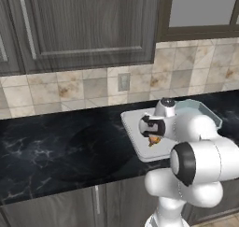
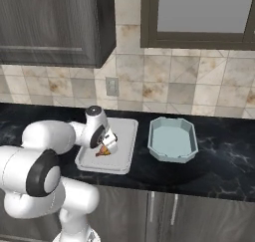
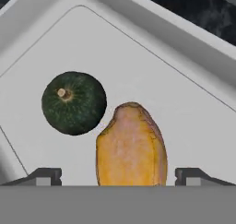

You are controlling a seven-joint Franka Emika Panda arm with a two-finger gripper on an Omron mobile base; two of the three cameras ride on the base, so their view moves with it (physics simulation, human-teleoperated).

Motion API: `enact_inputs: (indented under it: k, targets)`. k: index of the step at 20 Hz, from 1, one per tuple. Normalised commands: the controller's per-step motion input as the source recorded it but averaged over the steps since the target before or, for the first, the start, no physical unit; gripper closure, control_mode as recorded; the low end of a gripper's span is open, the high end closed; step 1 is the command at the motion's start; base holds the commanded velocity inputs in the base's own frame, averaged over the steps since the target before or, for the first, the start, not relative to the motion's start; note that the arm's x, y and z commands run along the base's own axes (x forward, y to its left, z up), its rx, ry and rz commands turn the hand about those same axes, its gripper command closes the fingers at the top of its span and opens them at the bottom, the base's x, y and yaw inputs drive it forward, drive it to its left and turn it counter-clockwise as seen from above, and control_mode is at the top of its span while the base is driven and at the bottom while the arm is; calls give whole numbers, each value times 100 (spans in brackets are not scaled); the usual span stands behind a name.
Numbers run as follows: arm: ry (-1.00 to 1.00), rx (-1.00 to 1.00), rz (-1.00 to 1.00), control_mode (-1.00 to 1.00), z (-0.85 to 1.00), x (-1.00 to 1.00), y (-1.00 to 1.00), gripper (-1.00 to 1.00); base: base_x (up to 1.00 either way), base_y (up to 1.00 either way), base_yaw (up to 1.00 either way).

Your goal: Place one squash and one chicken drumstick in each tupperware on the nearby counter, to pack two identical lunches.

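White tupperware (image 2: 124,151) is seen on the black counter (image 1: 56,146), with the gripper (image 3: 119,174) held low over it. In the hand view, a dark green squash (image 3: 73,103) lies on the white floor, and an orange-brown drumstick (image 3: 131,144) is seen just beside it, between the two fingertips (image 3: 44,176), which are spread wide and stand clear of it on both sides. Whether squash and drumstick touch cannot be told. In the right base view, a pale-blue octagonal tupperware (image 2: 187,149) is set just right of the white one, apart from it.
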Motion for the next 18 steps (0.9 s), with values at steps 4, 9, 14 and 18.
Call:
enact_inputs:
  k: [4,9,14,18]
  targets:
    - [0,-2,0,-100,46,-70,-24,-100,0,0,0]
    - [-3,-11,13,-100,57,-94,-13,-100,0,0,0]
    - [-12,-21,42,-100,78,-97,-1,-100,0,0,0]
    - [-10,-19,51,-100,65,-92,0,-100,0,0,0]
